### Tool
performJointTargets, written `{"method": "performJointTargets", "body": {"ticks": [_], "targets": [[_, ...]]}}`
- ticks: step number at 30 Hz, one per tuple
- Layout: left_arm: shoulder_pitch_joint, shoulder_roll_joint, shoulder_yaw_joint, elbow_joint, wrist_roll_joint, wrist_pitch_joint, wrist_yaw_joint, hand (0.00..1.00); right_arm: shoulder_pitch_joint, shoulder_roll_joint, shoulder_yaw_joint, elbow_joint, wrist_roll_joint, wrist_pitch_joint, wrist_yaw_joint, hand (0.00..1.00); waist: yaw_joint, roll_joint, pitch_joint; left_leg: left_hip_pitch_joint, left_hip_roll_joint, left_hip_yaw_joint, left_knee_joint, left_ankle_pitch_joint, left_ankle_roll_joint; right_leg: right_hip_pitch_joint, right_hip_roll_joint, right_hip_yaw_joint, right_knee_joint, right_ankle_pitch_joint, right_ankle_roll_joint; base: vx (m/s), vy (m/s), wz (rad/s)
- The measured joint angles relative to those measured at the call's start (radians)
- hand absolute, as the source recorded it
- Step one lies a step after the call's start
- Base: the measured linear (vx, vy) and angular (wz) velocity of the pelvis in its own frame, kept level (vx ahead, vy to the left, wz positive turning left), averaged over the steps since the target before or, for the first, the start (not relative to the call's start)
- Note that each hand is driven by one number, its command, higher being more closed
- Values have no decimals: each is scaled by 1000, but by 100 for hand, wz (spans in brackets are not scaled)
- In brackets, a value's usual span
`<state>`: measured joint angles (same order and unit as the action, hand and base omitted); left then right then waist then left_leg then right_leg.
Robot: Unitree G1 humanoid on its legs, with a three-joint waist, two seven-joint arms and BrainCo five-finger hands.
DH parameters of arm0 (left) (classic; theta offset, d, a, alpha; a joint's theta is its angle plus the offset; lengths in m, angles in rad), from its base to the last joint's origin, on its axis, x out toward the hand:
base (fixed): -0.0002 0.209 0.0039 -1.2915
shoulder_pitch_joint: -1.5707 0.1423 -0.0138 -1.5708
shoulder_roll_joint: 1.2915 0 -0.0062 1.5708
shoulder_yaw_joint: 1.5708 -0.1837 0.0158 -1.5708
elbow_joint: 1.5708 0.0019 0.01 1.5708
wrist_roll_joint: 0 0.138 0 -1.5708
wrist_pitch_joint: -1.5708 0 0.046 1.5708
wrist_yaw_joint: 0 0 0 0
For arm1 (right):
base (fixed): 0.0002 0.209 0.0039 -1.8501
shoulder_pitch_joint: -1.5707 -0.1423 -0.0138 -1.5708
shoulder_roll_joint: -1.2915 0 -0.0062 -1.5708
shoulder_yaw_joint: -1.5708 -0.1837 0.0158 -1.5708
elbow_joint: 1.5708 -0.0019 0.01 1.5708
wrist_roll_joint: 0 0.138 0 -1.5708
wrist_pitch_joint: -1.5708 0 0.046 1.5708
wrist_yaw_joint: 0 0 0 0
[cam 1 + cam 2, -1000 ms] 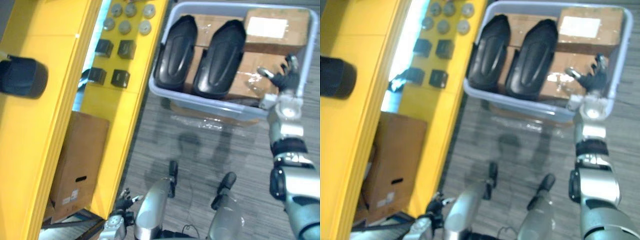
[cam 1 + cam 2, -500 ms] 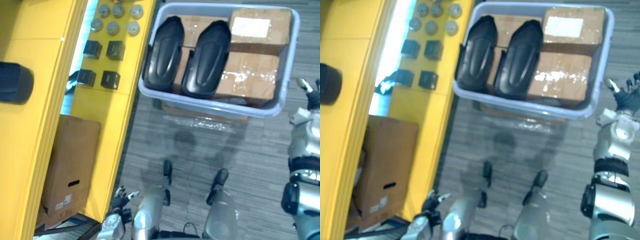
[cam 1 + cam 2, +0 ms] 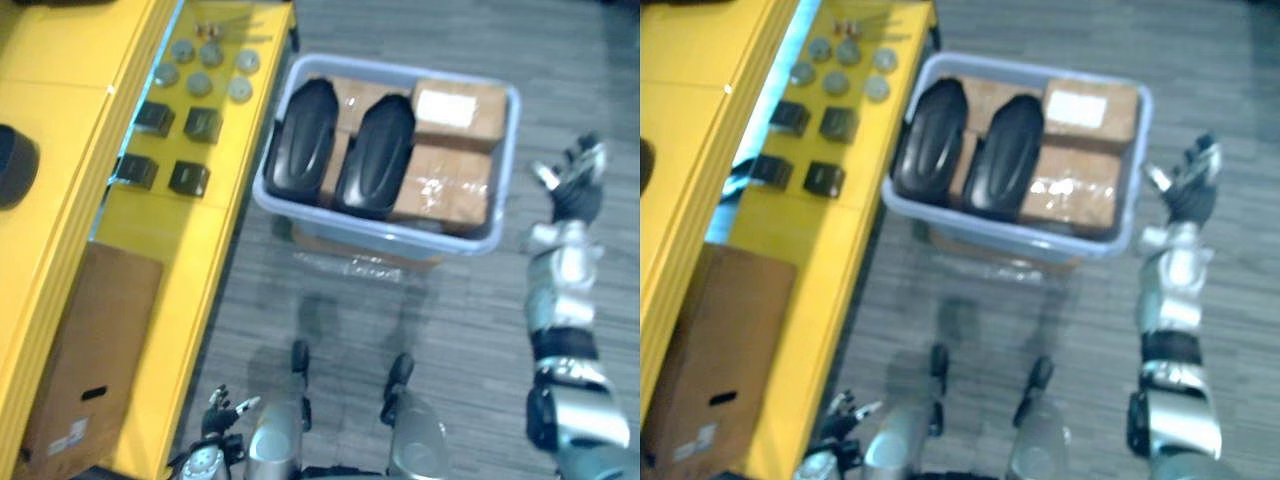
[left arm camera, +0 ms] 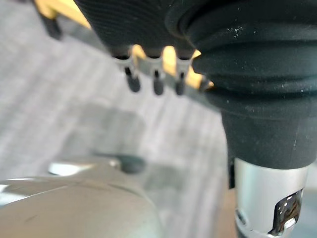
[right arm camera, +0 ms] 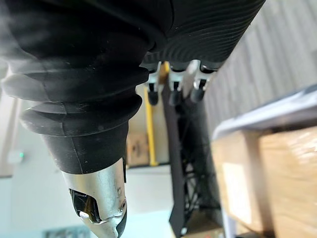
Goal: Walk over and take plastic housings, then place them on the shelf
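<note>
Two black plastic housings (image 3: 300,140) (image 3: 375,155) lie side by side in the left half of a pale blue bin (image 3: 380,235), resting on cardboard boxes (image 3: 445,185). My right hand (image 3: 572,185) is raised to the right of the bin, apart from its rim, open with fingers spread and nothing in it. Its wrist view shows straight fingers (image 5: 171,91) beside the bin's rim (image 5: 267,116). My left hand (image 3: 218,415) hangs low beside the yellow shelf (image 3: 200,240), open and empty, its fingers (image 4: 156,84) relaxed.
On the yellow shelf lie small black blocks (image 3: 190,180) and grey discs (image 3: 200,82). A dark round part (image 3: 12,165) sits on the higher level. A cardboard box (image 3: 80,360) stands on the shelf's lower level. Grey carpet runs between me and the bin.
The camera has moved, so the whole picture has shifted. My right hand has gone from over the bin's near right corner out to the right of the bin.
</note>
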<state>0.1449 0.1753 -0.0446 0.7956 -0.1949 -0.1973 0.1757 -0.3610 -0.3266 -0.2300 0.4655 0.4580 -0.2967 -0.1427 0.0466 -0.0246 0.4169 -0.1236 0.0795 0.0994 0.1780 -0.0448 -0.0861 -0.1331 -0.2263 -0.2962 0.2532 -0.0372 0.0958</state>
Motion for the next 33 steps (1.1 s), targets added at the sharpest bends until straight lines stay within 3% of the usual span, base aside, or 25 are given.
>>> {"method": "performJointTargets", "body": {"ticks": [4,5,6,8,9,10,11,12,14,15,17,21,23,26,27,30,33], "targets": [[22,13,-4,-26,4,31,41,0,184,63,-3,-95,-11,-34,14,0,-18,1,-19,-17,74,5,161,-134,-6,-11,32,36,72,-8,1,7,59,-34],[24,15,-2,-17,-6,33,50,0,214,83,-2,-98,-32,-33,25,0,-25,-1,-25,-16,106,8,178,-146,-18,-58,41,68,156,-30,-26,-42,52,-30],[24,25,5,-6,-28,33,57,0,235,93,-2,-105,-42,-32,38,0,-28,-9,-32,-15,123,2,185,-151,-28,-65,43,93,154,-35,-29,-12,-38,-2],[26,56,33,15,-62,33,63,0,284,117,-3,-157,-47,-28,63,0,-38,-56,-62,-24,129,-28,185,-156,-58,-51,31,143,88,-12,21,94,-266,37],[26,50,77,20,-81,32,86,0,307,113,-6,-200,-50,-14,83,0,-40,-78,-86,-46,137,-59,199,-161,-65,-24,35,133,48,-57,53,107,-327,49],[23,41,84,26,-94,32,90,0,304,105,-9,-209,-50,-9,93,0,-42,-59,-88,-57,157,-76,200,-162,-66,-23,58,116,57,-61,47,78,-244,47],[24,30,85,29,-109,30,90,0,307,103,-14,-224,-53,-7,100,0,-44,-59,-99,-57,167,-90,189,-159,-62,-21,73,103,60,-75,28,108,-201,34],[27,1,83,42,-111,30,83,0,308,101,-24,-241,-73,4,101,0,-45,-46,-105,-48,176,-98,160,-129,-24,-25,80,82,85,-98,12,161,-245,44],[44,-24,95,46,-103,26,84,0,321,88,-29,-262,-65,33,109,0,-58,-20,-120,-50,172,-89,126,-46,9,-22,71,49,120,-122,-10,221,-280,58],[55,-46,96,46,-105,25,85,0,329,77,-37,-265,-62,40,120,0,-60,5,-134,-48,170,-79,104,-11,16,-19,69,42,125,-126,-16,175,-183,49],[59,-69,107,45,-105,25,86,0,352,76,-57,-282,-62,40,127,0,-61,28,-146,-44,161,-25,79,41,30,2,53,8,116,-134,-27,125,-127,47],[58,-82,107,33,-80,32,76,0,392,88,-84,-297,-62,36,118,0,-64,38,-151,-6,98,28,5,48,22,73,20,-39,63,-132,-25,101,-39,46],[61,-92,108,32,-61,35,57,0,381,90,-61,-294,-68,33,99,0,-58,50,-158,36,77,7,-67,52,8,80,18,-37,39,-118,-2,49,96,9],[61,-83,109,32,-15,56,54,0,354,91,-29,-278,-65,32,94,0,-38,41,-160,40,62,30,-65,17,-42,84,5,-14,-8,-77,30,-11,188,-16],[61,-80,109,31,5,59,55,0,347,92,-19,-270,-56,32,97,0,-35,36,-160,41,56,36,-65,10,-44,84,1,-4,-17,-71,35,-36,194,-23],[60,-54,101,29,12,66,57,0,325,117,22,-218,-19,38,122,0,-28,4,-157,42,24,50,-52,-1,-26,104,-20,24,-69,-48,45,-66,139,-8],[50,-50,100,1,-4,64,56,0,248,110,14,-155,-15,37,125,0,-31,5,-136,-20,19,33,13,-18,-11,88,-25,19,-75,-45,52,-103,60,16]]}}
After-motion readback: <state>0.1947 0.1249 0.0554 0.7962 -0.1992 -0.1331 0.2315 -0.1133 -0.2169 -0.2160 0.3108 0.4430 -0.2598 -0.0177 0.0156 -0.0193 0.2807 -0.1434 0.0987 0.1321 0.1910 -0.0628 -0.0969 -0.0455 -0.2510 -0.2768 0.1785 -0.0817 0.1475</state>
